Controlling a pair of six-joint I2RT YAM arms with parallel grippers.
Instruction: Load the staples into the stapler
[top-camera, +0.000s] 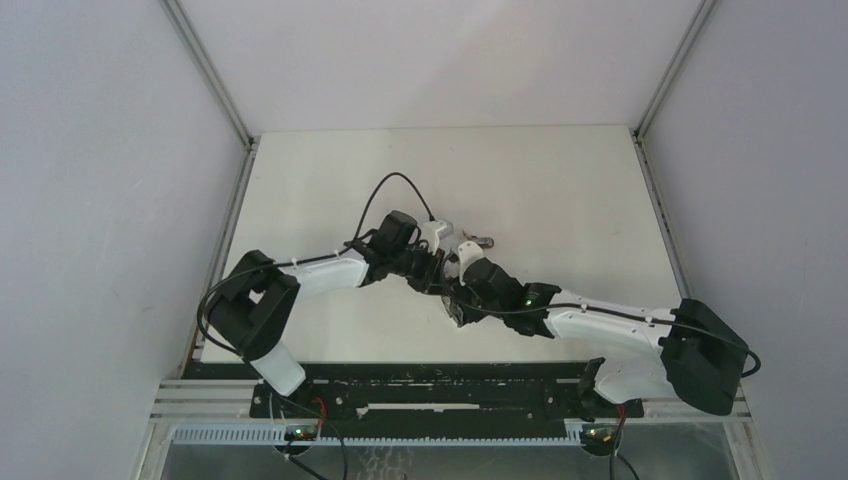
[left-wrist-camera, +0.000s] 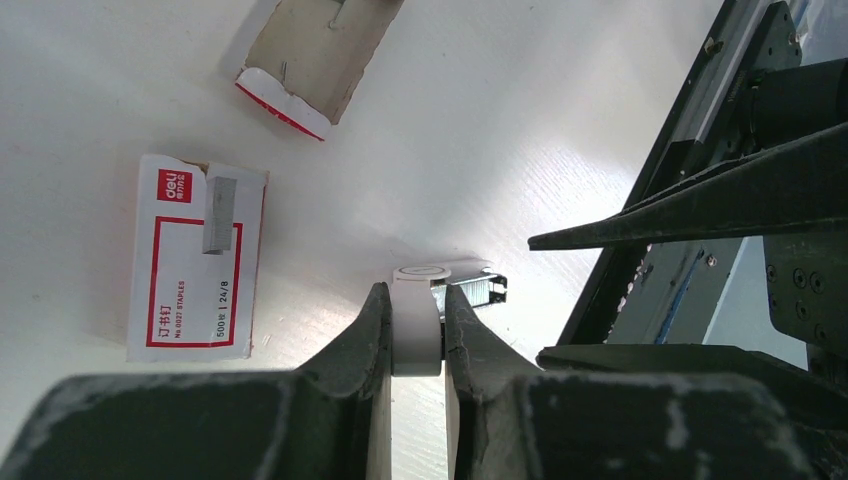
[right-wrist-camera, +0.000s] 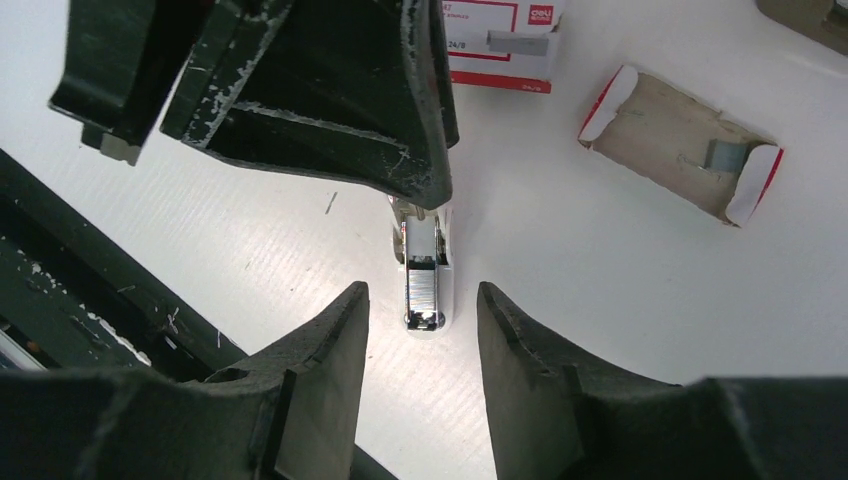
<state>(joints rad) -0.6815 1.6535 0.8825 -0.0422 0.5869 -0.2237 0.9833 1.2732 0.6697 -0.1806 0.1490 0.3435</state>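
On my screens, the white table (top-camera: 560, 180) carries the whole scene. The black-and-white left arm (top-camera: 320, 272) and right arm (top-camera: 600, 320) reach in from the near edge, and their wrists meet near the table's middle.

The left tool (left-wrist-camera: 415, 292) is closed narrow. Its two dark fingers (left-wrist-camera: 372, 330) press the sides of the tiny white plastic mini stapler (left-wrist-camera: 415, 335) and hold it just above the table. The right tool (right-wrist-camera: 422, 290) stands wide. Its fingers (right-wrist-camera: 320, 350) flank the free end of the stapler, one on each side, and light shows between them and the white shell, so I see no touch.

Beyond the tools, a flat red-and-white cardboard box (left-wrist-camera: 190, 290) printed with red lettering lies on the table. A short grey staple piece (left-wrist-camera: 219, 215) rests on its top face. Near it lies an open brown cardboard tray with red-and-white end flaps (right-wrist-camera: 675, 135), apart from the box. A second small grey piece (right-wrist-camera: 725, 153) sits inside the tray at one end.

The smallest item is a silvery-grey metal block of staples (left-wrist-camera: 478, 291). It sits in the stapler's open channel, with its shiny end showing at the tip that points toward the right tool. From these views I cannot tell whether the staples are pushed fully home.
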